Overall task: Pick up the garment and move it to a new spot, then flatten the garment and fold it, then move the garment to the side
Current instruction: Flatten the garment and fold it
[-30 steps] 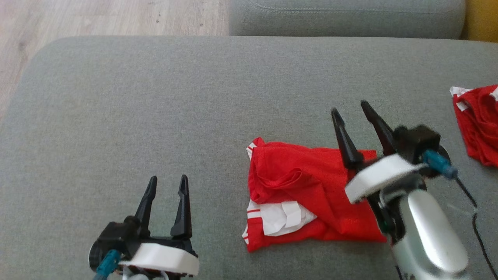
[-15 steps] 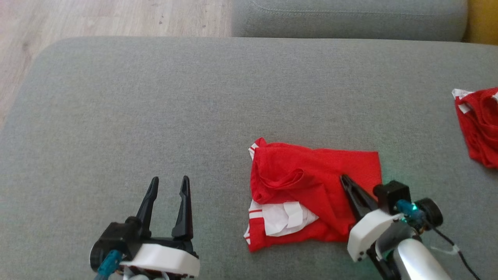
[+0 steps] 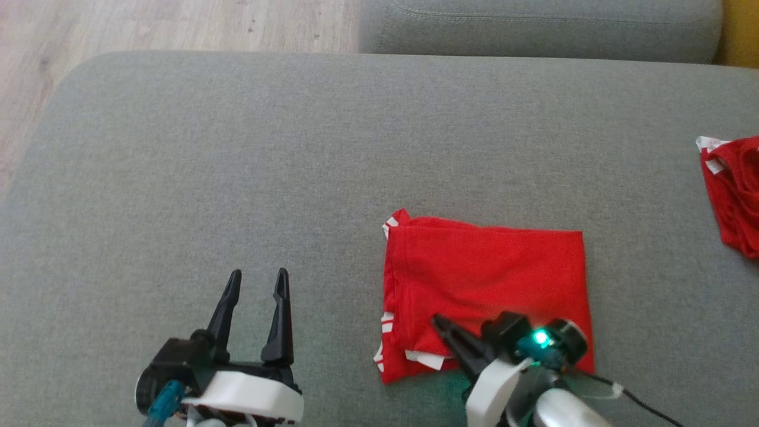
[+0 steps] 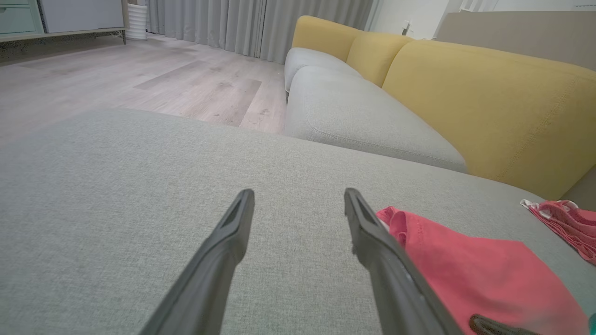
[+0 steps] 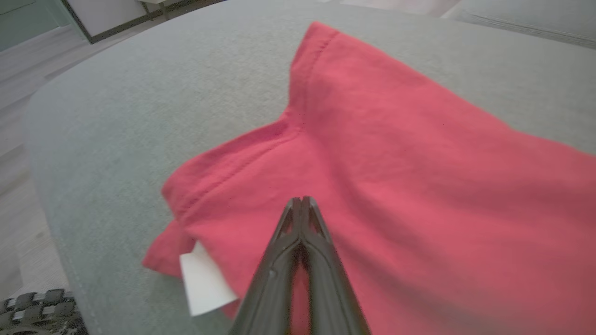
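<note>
Right gripper (image 3: 440, 324): fingers pressed together, nothing visibly pinched between them; spread apart a second ago. Sits low at the near edge of garment (image 3: 492, 273), tips over red cloth, just beside white label (image 3: 424, 359).
Garment: red, on grey cushion (image 3: 237, 148), right of centre. Now a smooth, roughly square fold; half a second ago rumpled, with white lining exposed. Reads as a flattening pass, fold likely near complete; move to the side not yet done.
Left gripper (image 3: 258, 274): fingers apart, empty, well left of garment.
Second red garment (image 3: 735, 190): far right edge, well apart.
</note>
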Available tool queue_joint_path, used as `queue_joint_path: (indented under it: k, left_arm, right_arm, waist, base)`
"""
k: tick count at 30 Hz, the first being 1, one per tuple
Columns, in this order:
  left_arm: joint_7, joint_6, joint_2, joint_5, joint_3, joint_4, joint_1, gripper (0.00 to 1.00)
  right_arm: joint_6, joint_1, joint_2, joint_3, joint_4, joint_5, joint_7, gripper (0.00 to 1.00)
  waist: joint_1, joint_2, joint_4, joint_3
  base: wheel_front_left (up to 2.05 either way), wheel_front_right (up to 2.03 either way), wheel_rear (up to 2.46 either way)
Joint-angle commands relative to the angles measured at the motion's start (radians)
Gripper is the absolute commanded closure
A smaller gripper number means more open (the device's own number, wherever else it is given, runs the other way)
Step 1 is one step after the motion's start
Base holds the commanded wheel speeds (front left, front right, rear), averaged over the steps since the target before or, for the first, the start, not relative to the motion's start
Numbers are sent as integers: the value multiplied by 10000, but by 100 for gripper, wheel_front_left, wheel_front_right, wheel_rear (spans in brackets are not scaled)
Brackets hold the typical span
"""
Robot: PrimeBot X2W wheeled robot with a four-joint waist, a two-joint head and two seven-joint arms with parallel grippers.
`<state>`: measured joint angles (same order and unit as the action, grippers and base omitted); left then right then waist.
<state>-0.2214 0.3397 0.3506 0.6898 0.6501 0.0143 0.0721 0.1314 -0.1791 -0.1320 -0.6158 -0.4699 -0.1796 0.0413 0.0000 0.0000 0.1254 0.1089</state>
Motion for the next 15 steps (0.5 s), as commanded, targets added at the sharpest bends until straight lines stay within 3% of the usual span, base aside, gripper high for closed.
queue_joint_path:
  k: [1,8,14,15]
  left_arm:
    - [-75,44,188,29,-344,337,327,0]
    - [-103,77,189,71,-395,314,305,0]
    - [-131,84,224,110,-462,268,284,0]
    - [-134,80,238,107,-468,263,290,0]
  right_arm:
    - [-7,-370,-5,-303,325,-126,-59,100]
    - [-7,-686,-62,-1150,237,-455,-35,100]
    - [-7,-998,117,-697,562,-497,582,100]
    - [-7,-1018,151,-487,669,-471,688,91]
  waist:
    - [0,0,-23,2]
    - [0,0,-206,-11]
    - [0,0,-372,-156]
    - [0,0,-405,-202]
  base:
    - [0,0,0]
    - [0,0,0]
    - [0,0,0]
    - [0,0,0]
